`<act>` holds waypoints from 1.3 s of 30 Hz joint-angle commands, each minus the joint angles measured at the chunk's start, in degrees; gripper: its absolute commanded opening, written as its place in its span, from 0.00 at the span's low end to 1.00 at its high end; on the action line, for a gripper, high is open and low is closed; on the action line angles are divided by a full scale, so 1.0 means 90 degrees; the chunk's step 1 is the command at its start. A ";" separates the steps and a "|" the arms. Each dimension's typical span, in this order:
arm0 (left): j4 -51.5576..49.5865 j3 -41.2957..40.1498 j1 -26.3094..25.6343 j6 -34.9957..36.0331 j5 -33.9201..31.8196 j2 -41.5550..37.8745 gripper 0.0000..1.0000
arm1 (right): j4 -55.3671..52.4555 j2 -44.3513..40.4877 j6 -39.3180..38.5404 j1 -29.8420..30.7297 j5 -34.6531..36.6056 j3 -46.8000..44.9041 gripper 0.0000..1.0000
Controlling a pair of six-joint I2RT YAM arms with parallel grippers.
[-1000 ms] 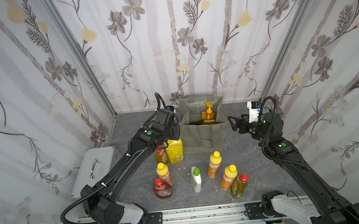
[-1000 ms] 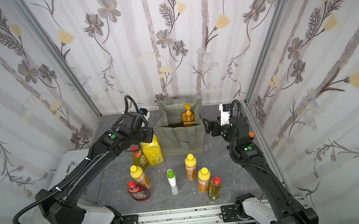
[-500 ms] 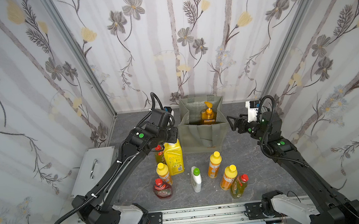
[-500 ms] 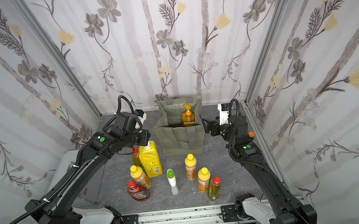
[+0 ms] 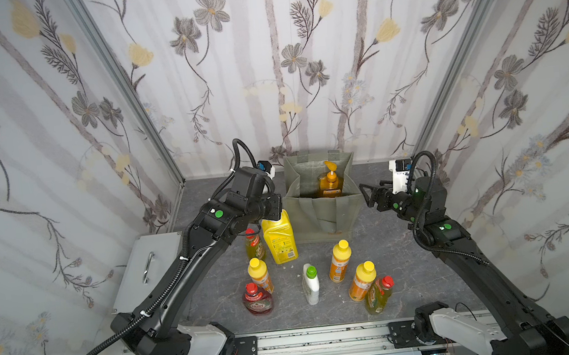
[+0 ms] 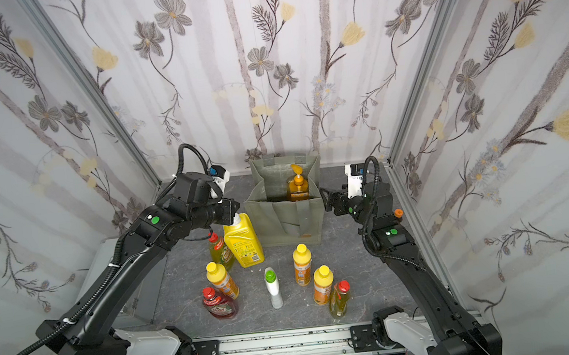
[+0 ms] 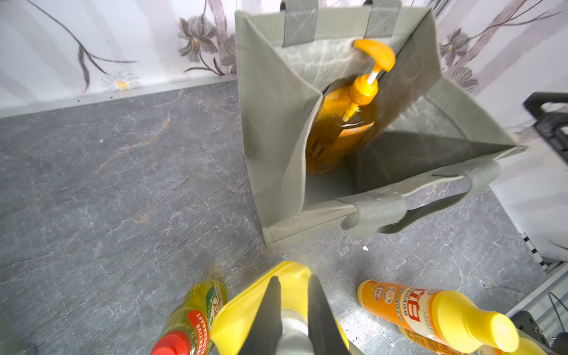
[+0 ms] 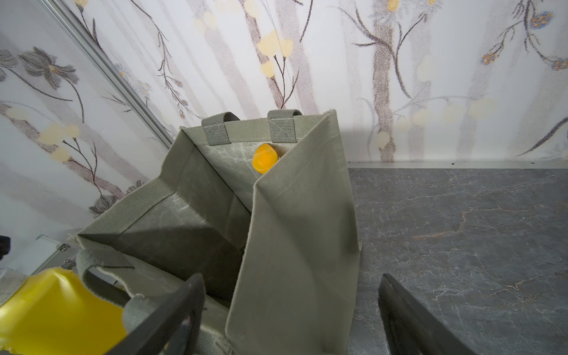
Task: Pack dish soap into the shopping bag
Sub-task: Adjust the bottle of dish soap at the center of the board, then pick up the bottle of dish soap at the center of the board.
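Found a grey metal box (image 5: pixel 156 251) lying flat at the left edge of a dark grey, marble-veined table (image 5: pixel 401 256) in a top view, lid up, with a curved silver handle (image 5: pixel 147 268) across the lid. Saw white wallpaper (image 5: pixel 263 45) with grey and yellow flowers covering the three walls around the table, met at the back corners by slanting aluminium posts (image 5: pixel 125 90). Noted a silver rail (image 5: pixel 327 338) running along the front edge. Spotted a few pale crumbs (image 7: pixel 365 247) on the bare tabletop in the left wrist view.
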 commanded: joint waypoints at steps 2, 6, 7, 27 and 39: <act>0.1299 -0.0303 0.0005 0.0107 -0.0315 -0.0087 0.00 | 0.0233 0.0044 -0.0051 -0.0001 -0.0074 0.0046 0.88; 0.1792 -0.0805 0.0010 0.0085 -0.0279 -0.0201 0.00 | 0.0225 0.0044 -0.0054 -0.0005 -0.0071 0.0046 0.88; 0.1927 -0.0929 0.0009 0.0068 -0.0245 -0.0244 0.00 | 0.0224 0.0044 -0.0053 -0.0003 -0.0066 0.0046 0.88; 0.1058 -0.1788 -0.0097 -0.0501 -0.0219 -0.1055 0.65 | 0.0239 0.0108 -0.0053 -0.0003 -0.0125 0.0046 0.88; 0.0319 -0.2041 -0.0727 -0.1146 -0.0949 -0.1060 0.81 | 0.0219 0.0098 -0.0043 0.0011 -0.0157 0.0065 0.89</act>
